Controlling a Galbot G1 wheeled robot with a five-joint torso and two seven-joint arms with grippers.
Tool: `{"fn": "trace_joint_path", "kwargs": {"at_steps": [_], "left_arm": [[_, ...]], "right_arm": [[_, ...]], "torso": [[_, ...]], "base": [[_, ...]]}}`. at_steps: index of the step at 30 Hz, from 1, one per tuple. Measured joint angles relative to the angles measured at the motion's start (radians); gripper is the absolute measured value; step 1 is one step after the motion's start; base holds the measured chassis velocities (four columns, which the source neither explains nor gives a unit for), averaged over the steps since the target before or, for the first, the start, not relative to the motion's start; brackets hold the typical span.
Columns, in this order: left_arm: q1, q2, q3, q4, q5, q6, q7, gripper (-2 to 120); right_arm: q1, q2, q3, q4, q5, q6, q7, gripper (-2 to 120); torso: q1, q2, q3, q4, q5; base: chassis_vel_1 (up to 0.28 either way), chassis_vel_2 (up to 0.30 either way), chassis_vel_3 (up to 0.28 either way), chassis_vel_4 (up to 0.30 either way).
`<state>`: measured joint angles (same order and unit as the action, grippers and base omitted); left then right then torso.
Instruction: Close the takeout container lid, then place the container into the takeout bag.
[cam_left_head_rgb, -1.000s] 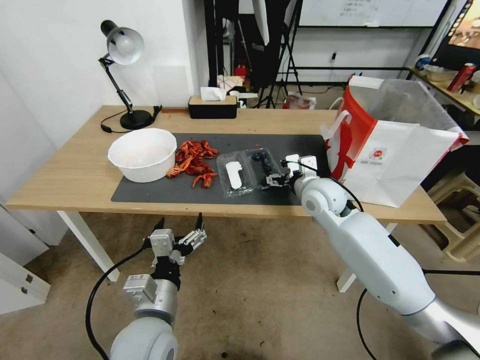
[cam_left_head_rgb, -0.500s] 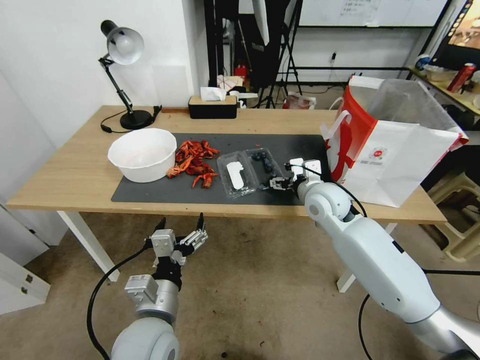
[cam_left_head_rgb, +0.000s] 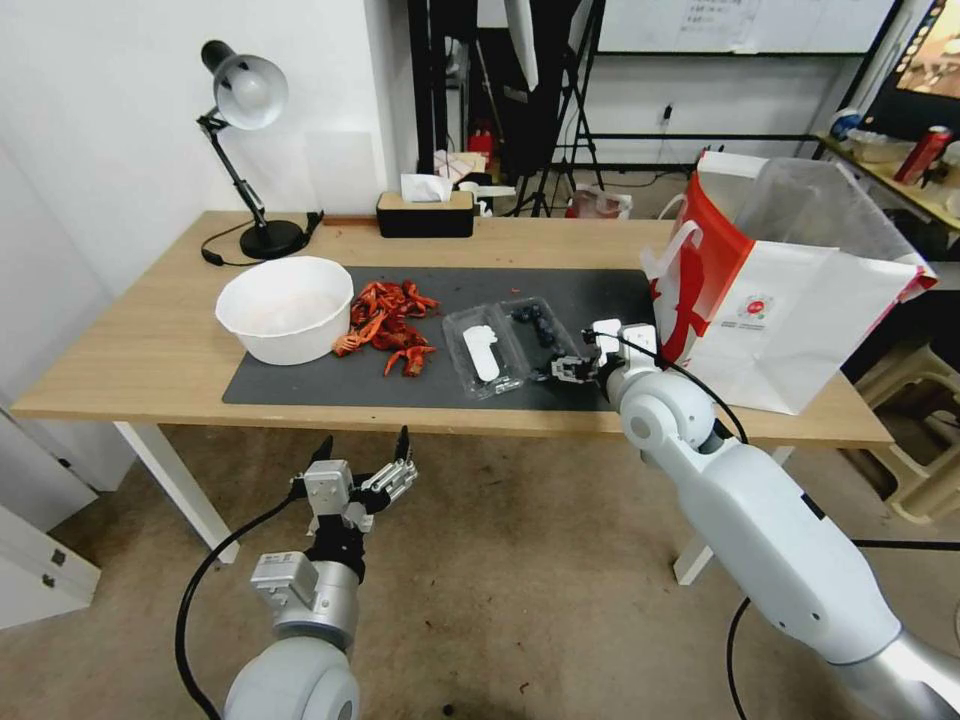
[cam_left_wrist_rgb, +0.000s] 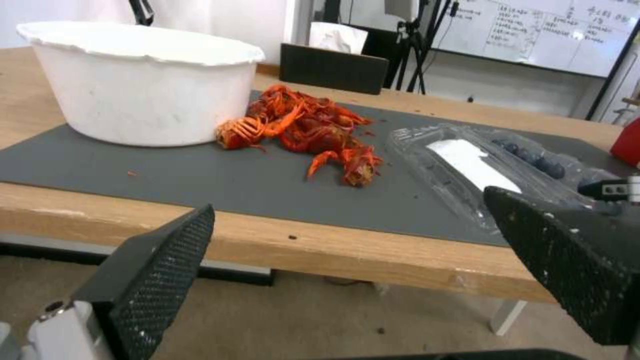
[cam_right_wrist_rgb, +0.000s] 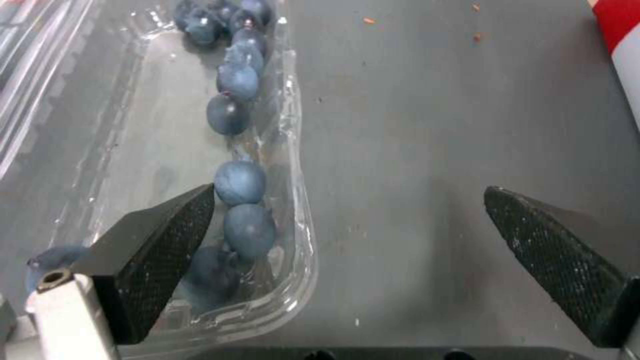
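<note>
One right pincer (cam_right_wrist_rgb: 347, 270) spread wide — straddling takeout container (cam_right_wrist_rgb: 200, 150) rim, holding nothing

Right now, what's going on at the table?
The right gripper is at the near right corner of the open container on the dark mat, fingers spread; the right wrist view has one finger over the tray with the blueberries and the other over bare mat. The lid lies flat, label up, not closed. The bag stands open to the right. The left gripper hangs open below the table edge, idle.
</note>
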<state>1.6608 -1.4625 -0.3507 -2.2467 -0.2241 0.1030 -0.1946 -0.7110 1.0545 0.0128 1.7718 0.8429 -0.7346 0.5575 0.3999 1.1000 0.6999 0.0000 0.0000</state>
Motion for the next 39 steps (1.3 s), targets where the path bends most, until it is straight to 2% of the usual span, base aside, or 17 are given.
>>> {"fn": "trace_joint_path", "kwargs": {"at_steps": [24, 30, 37, 39], "left_arm": [[-0.006, 0.002, -0.003, 0.007, -0.001, -0.006, -0.001, 100], [-0.006, 0.001, -0.002, 0.009, 0.000, -0.006, -0.001, 100], [-0.006, 0.002, 0.002, 0.009, -0.001, -0.015, 0.010, 100], [-0.006, 0.004, 0.005, 0.012, -0.004, -0.032, 0.027, 100]], "right_arm": [[-0.095, -0.004, 0.036, 0.110, 0.044, -0.001, 0.048, 100], [-0.109, 0.008, 0.062, 0.121, 0.027, -0.001, 0.017, 100], [-0.147, 0.010, 0.138, 0.182, -0.033, 0.007, -0.064, 100], [-0.189, -0.001, 0.179, 0.217, -0.046, 0.057, -0.108, 100]], "torso": [[0.000, 0.000, 0.000, 0.0001, -0.0001], [0.000, 0.000, 0.000, 0.0001, 0.0000], [0.000, 0.000, 0.000, 0.0000, 0.0000], [0.000, 0.000, 0.000, 0.0003, 0.0001]], "base": [[0.000, 0.000, 0.000, 0.000], [0.000, 0.000, 0.000, 0.000], [0.000, 0.000, 0.000, 0.000], [0.000, 0.000, 0.000, 0.000]]}}
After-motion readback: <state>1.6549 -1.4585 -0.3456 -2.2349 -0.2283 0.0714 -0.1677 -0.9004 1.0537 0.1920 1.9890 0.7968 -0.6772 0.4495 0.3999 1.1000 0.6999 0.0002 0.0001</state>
